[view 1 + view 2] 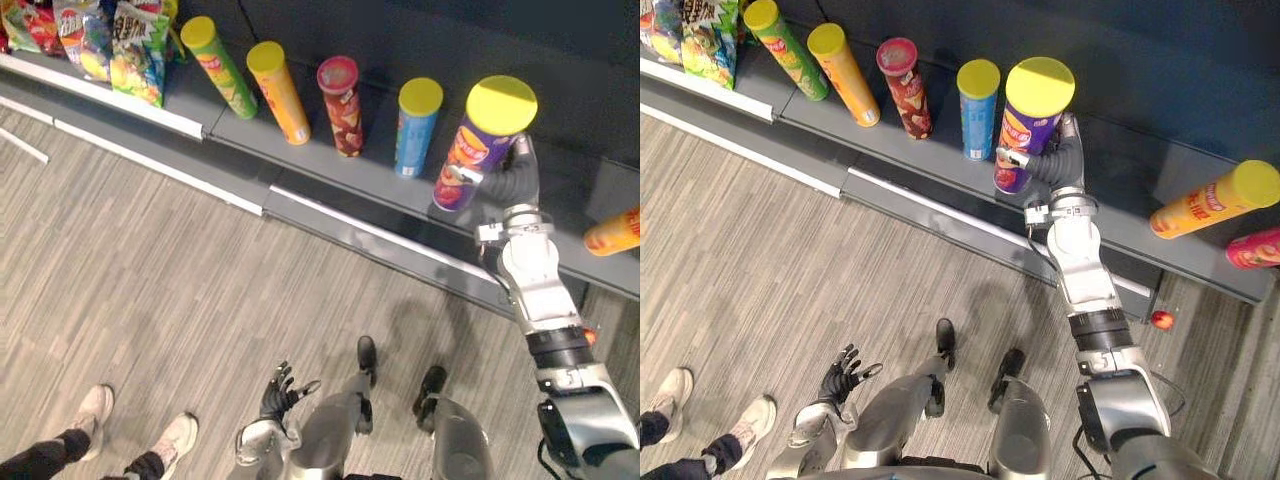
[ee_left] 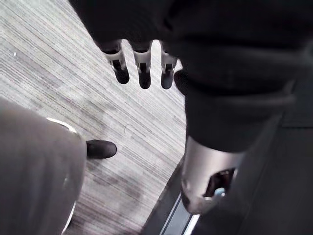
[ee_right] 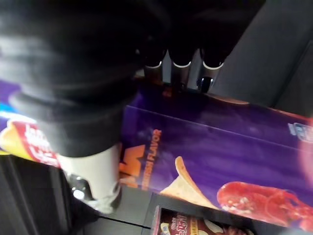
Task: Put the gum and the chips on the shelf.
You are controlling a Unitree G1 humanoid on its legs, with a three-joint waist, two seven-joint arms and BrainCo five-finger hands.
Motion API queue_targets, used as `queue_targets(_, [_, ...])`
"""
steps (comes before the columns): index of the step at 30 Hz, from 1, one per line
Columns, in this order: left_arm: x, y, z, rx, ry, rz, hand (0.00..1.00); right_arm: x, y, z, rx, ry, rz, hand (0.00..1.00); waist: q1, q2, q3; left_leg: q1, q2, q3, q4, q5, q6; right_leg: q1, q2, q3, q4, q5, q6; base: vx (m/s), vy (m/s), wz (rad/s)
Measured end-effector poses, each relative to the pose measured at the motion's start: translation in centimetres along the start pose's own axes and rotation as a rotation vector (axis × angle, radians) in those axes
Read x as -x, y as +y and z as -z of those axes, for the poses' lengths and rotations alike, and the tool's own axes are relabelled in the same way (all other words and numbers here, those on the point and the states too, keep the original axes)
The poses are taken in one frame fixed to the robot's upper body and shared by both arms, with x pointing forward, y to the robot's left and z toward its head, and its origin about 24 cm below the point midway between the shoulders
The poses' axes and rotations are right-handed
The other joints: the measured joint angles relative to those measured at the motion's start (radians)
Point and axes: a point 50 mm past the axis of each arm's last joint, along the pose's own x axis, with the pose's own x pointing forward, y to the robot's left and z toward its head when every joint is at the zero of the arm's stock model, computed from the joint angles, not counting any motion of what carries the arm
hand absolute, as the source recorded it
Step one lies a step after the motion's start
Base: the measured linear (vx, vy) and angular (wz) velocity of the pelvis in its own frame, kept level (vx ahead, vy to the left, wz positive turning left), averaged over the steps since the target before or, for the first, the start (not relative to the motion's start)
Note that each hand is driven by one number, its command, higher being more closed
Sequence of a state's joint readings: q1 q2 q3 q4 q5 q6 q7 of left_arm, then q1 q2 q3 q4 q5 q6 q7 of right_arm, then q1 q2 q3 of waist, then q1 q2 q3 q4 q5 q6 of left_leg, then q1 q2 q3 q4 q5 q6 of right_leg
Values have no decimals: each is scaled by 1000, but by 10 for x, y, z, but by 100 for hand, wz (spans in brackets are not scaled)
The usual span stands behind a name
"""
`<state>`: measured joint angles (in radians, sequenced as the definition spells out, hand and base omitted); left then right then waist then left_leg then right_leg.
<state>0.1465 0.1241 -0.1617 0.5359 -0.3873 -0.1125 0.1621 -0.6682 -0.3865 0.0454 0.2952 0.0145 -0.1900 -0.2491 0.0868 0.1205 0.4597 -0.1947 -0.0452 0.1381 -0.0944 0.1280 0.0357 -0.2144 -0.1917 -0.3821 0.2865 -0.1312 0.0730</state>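
Nearest you, at the lower left, a person's pale shoes stand on the grey wood-grain floor. Just right of them your left hand hangs low beside the robot's body, its fingers spread and straight with nothing in them; its wrist view shows the fingertips pointing at bare floor. Further out on the right, a small red thing lies on the floor by the foot of the shelf; you cannot tell what it is. Your right arm reaches up to the shelf, and your right hand is wrapped round the lower part of the purple chips can, fingers behind it and thumb in front. The wrist view shows the fingers lying against the purple wall. The can is upright, its yellow lid toward the camera, over the shelf just right of the blue can. You cannot tell whether its base touches the shelf. Leftward along the shelf stand a red can, an orange can and a green can, spaced apart, then snack bags at the far left. To the right of your hand a second orange can stands on the shelf, with a pink can beside it at the edge.
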Motion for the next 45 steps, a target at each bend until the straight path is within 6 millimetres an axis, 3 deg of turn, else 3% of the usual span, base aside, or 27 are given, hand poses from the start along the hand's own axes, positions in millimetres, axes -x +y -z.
queue_targets(5, [0, -4, -8, -8, -49, -15, 0, -12, -14, 7, 52, 30, 118, 100, 11, 25, 15, -34, -8, -13, 0, 16, 7, -47, -18, -6, 46, -15, 0, 21, -18, 11])
queue_targets(10, [0, -8, -16, -1, -95, -28, 0, -21, -43, 5, 103, 10, 265, 100, 27, 52, 28, -59, -21, -16, 0, 27, 4, -96, -44, -8, 105, -41, -2, 1, -10, 4])
queue_targets(16, [0, -7, -17, 3, -104, -53, 0, -27, -57, 4, 128, 10, 363, 100, 27, 69, 35, -71, -25, -22, 0, 40, 6, -123, -55, -11, 145, -59, -10, -18, -44, 4])
queue_targets(28, [1, -13, -16, 1, -104, -36, 0, -31, -79, -5, 113, -14, 521, 100, 22, 79, 37, -112, -21, -6, 0, 56, -2, -186, -58, 7, 170, -60, -12, -24, -45, -3])
queue_targets(45, [2, -17, -14, 0, -111, -38, 0, -28, -92, -1, 118, -19, 597, 100, 29, 89, 31, -137, -16, 14, 0, 60, -5, -230, -55, 26, 184, -61, -15, -4, -48, -4])
